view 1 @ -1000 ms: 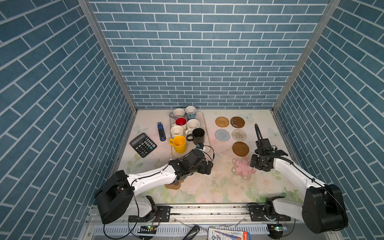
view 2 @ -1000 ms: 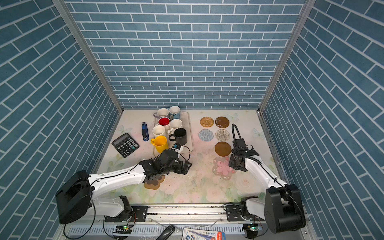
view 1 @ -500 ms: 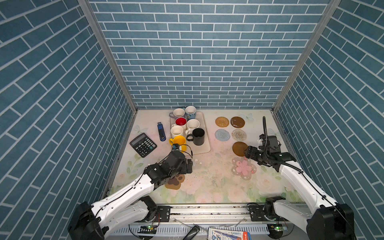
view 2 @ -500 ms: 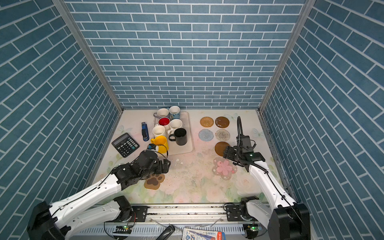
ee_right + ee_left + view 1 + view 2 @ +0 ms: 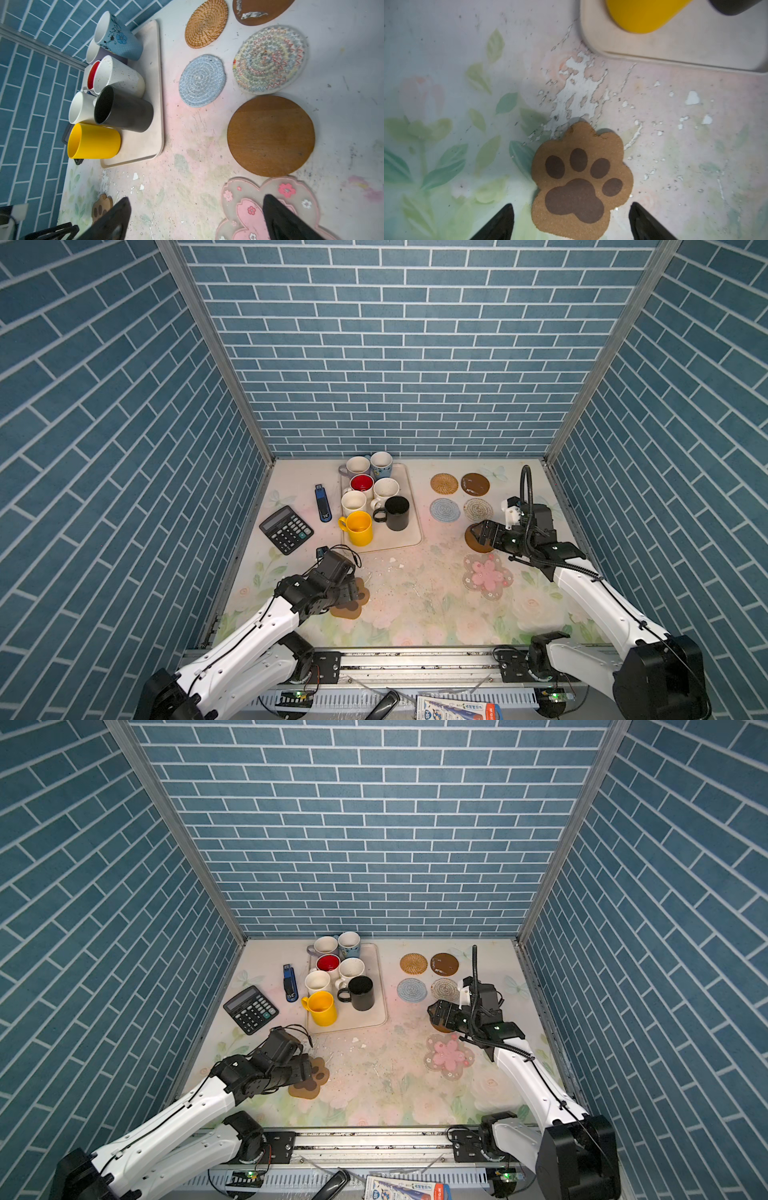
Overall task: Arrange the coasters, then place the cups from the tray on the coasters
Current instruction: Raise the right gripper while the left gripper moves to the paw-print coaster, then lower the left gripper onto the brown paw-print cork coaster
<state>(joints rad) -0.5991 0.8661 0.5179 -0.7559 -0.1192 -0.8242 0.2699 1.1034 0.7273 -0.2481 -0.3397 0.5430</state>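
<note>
Now left arm (image 5: 266, 622) low, left fingers (image 5: 500, 220) spread astride paw coaster (image 5: 579, 176); right arm (image 5: 590, 597) angled inward, right fingers (image 5: 280, 216) spread.

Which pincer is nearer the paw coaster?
Left. The left pincer straddles the paw coaster, open; the right pincer is far off, beside the plain brown disc coaster.

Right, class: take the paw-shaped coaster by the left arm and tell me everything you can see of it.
The paw coaster is a flat, cork-like mat, grainy tan, printed with one large dark-brown pad and four toe marks; its edge is scalloped at the toes. It lies flat on the flowered table, apart from the tray. The left gripper is open, its black fingers on either side; neither appears to touch it. In both top views the gripper hides part of it.
</note>
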